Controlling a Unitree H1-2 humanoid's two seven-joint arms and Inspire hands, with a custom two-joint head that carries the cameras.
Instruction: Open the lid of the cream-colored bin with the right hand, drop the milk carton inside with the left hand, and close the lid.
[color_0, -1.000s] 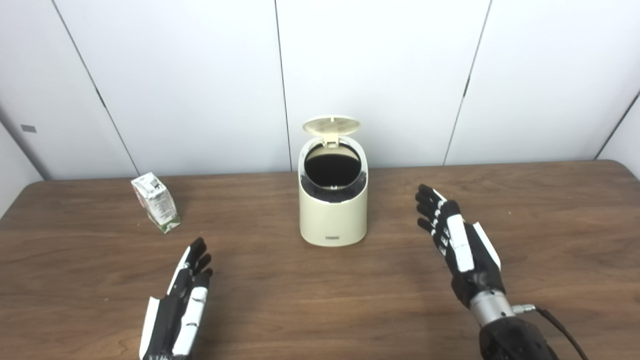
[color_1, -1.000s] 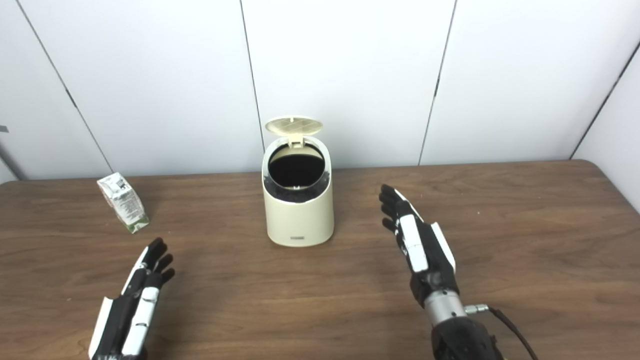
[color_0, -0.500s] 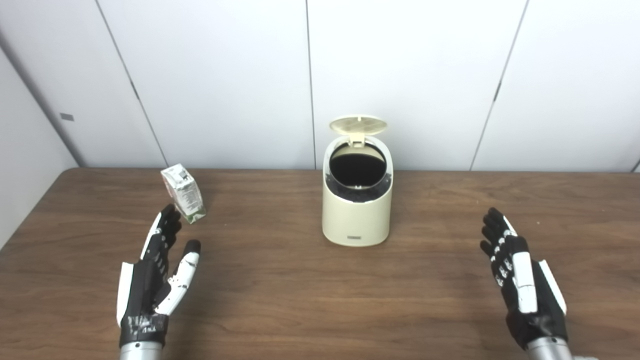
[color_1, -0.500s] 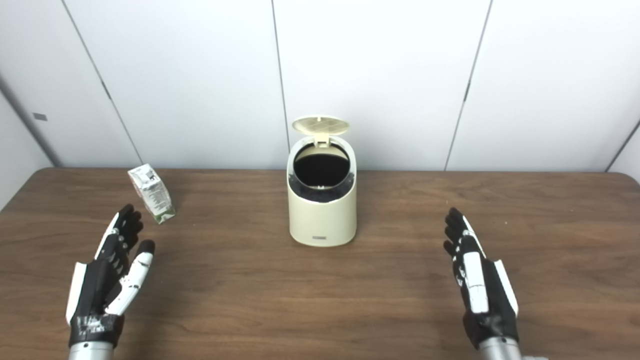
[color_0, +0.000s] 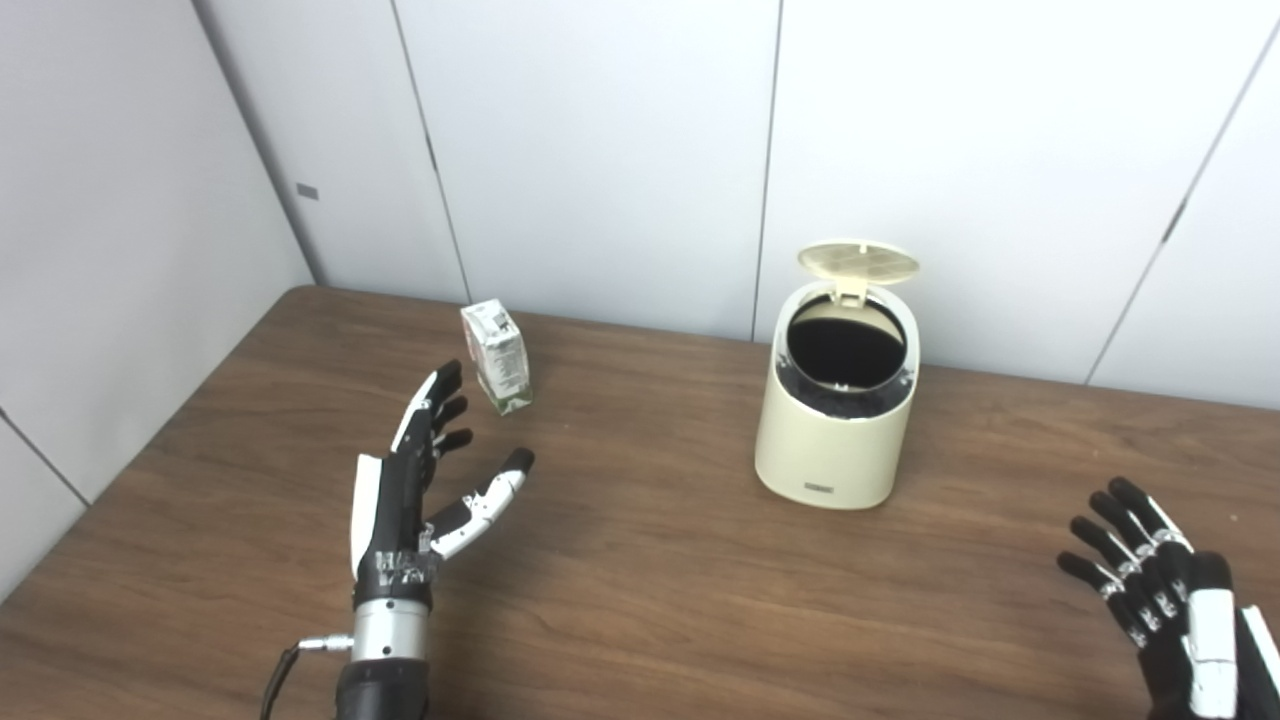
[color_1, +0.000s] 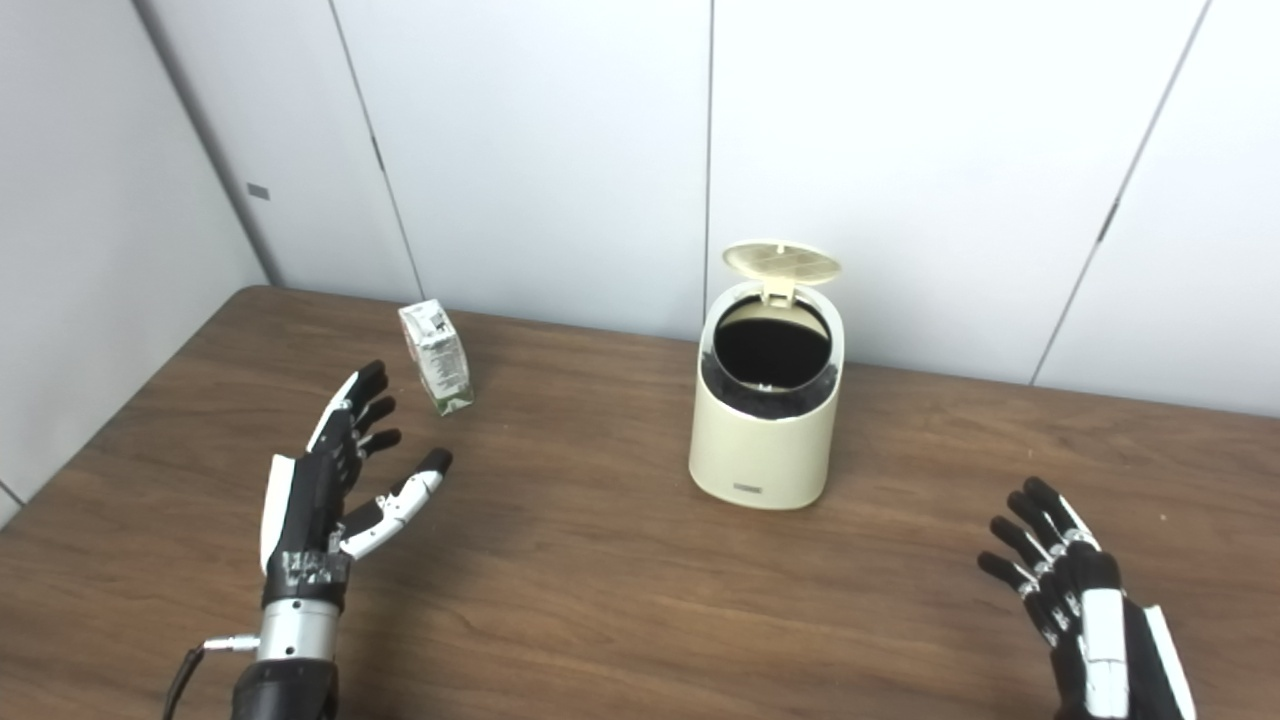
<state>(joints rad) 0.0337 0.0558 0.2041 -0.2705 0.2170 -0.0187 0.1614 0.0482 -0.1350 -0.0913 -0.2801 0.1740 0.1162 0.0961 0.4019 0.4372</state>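
— Left eye view: where is the milk carton (color_0: 496, 356)?
— Upright on the surface (color_0: 640, 600), just beyond the left hand (color_0: 412, 490), whose fingers are spread, empty.
— And the bin (color_0: 838, 407)?
— Lid (color_0: 858, 261) up; right hand (color_0: 1170, 590) splayed, well apart.

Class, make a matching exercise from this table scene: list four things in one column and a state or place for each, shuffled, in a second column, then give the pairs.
1. lid
2. milk carton
3. left robot hand
4. right robot hand

A. stands near the table's far left
B. open, close to the carton
C. raised above the bin
D. open, at the near right edge

Pairs: 1-C, 2-A, 3-B, 4-D
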